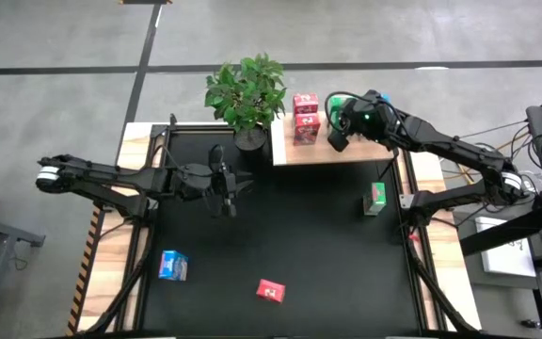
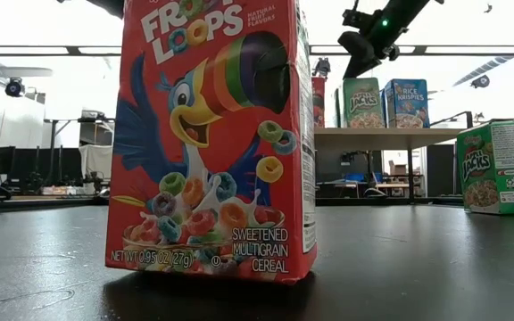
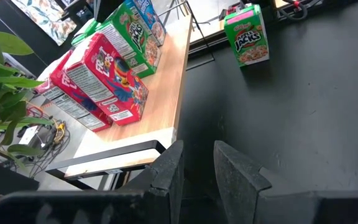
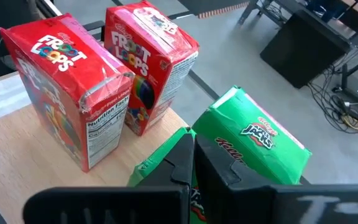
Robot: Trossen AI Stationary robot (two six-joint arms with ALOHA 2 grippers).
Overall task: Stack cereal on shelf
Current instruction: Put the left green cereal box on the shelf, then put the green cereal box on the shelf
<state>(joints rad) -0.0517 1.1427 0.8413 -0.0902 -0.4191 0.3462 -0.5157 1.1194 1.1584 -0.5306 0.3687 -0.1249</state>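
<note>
The shelf point(image 1: 346, 153), a pale wood plank, lies at the table's far right. On it stand two red cereal boxes point(image 4: 92, 81), green boxes point(image 4: 260, 140) and a blue one point(image 2: 406, 102). My right gripper point(image 4: 192, 146) is shut and hangs just above the green boxes, clear of them in the low view point(image 2: 362, 49). On the black table a green box point(image 1: 375, 198) stands at the right. A blue box point(image 1: 172, 266) and a red box point(image 1: 270, 291) are near the front. My left gripper point(image 3: 197, 155) is open over the table's middle left, with nothing between its fingers.
A potted plant point(image 1: 247, 94) stands at the shelf's left end, close to the red boxes. In the low view the near red box point(image 2: 212, 134) fills much of the picture. Bare black table point(image 1: 299, 226) lies between the two arms.
</note>
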